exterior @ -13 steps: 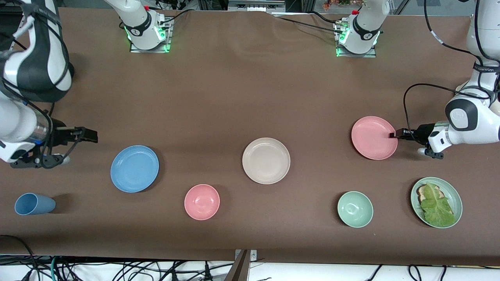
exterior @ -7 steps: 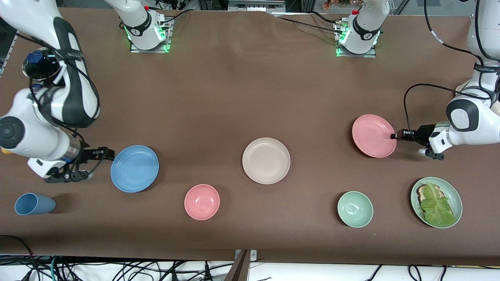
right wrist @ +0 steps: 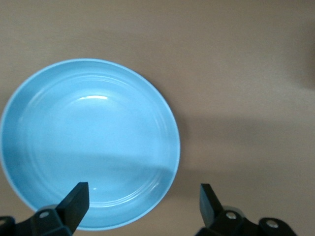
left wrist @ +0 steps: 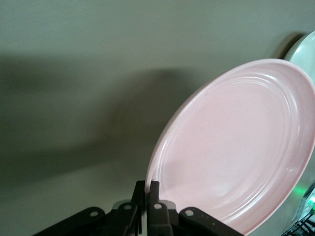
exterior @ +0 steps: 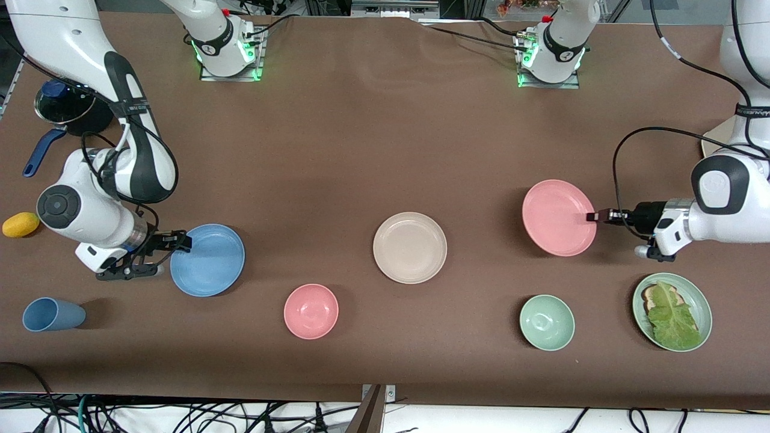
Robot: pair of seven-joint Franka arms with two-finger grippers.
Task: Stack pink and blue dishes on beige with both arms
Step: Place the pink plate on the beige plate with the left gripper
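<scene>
Left pincer clamped on pink plate rim, plate tilted off the brown tabletop, toward left arm's end. Right pincer spread open at blue plate edge, plate flat. Beige plate between them, bare tabletop on both sides. Left wrist view shows fingers pinching the rim; right wrist view shows fingers apart over blue plate.
</scene>
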